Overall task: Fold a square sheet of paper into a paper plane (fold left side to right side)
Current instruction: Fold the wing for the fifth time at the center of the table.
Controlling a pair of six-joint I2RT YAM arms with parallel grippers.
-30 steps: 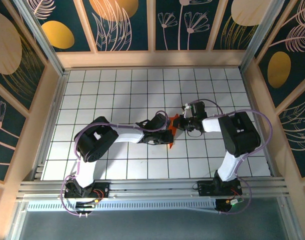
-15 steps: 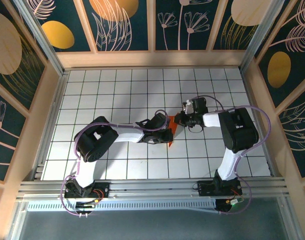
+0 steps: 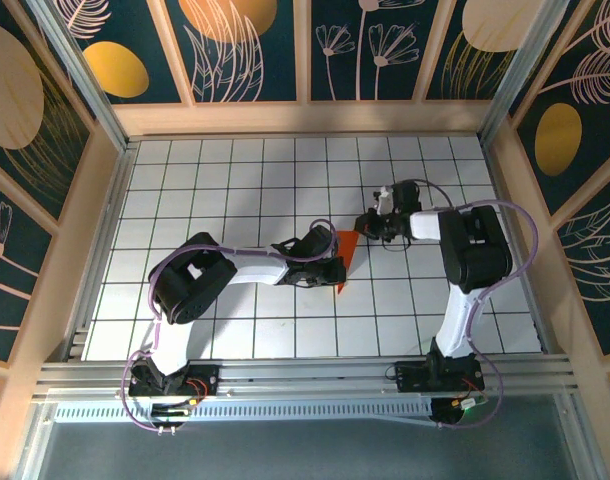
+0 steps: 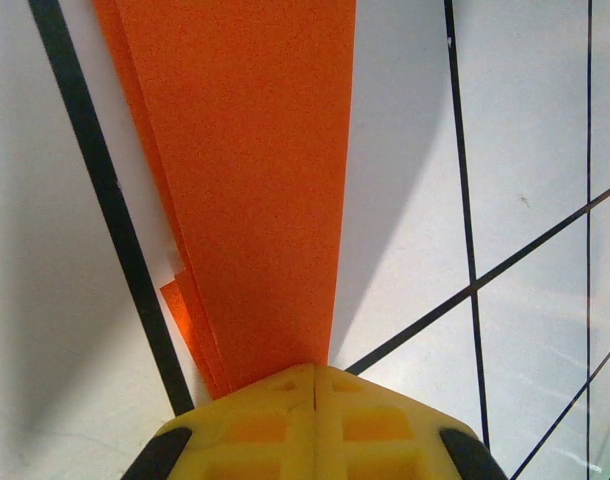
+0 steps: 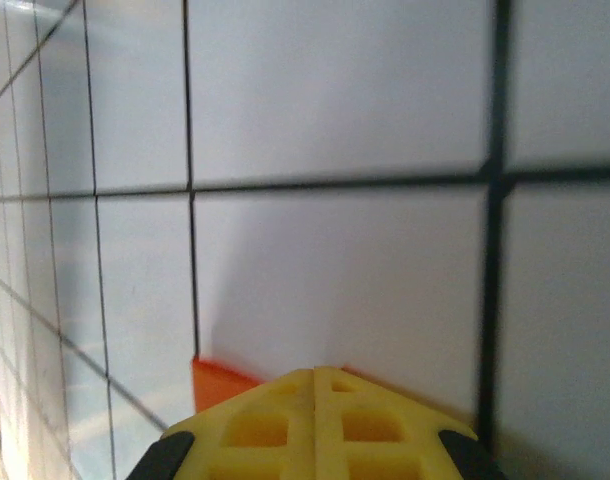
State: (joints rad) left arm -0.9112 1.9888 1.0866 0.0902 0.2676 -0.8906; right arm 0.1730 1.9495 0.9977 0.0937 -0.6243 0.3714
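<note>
The paper plane [image 3: 347, 248] lies mid-bench [image 3: 235, 170] in the top view, already a narrow creased wedge between both arms; finishing folds seem left.

Left wrist: the left end effector [image 4: 315, 385] is closed, its tips on the paper's layered end.

Right wrist: the right end effector [image 5: 315, 385] is closed, with an orange corner just beside it. Only the arms crowd the paper.

Place: robot lab test cell.
Floor: white gridded table [image 3: 235, 180] is lying flat.
Walls: leaf-print panels [image 3: 365, 50] are enclosing left, far, right.
Near edge: metal rail [image 3: 305, 375] is carrying robot arms [image 3: 465, 260].

White gridded table [image 3: 185, 180] inside dark floral wall panels [image 3: 355, 50] (wood-framed).
</note>
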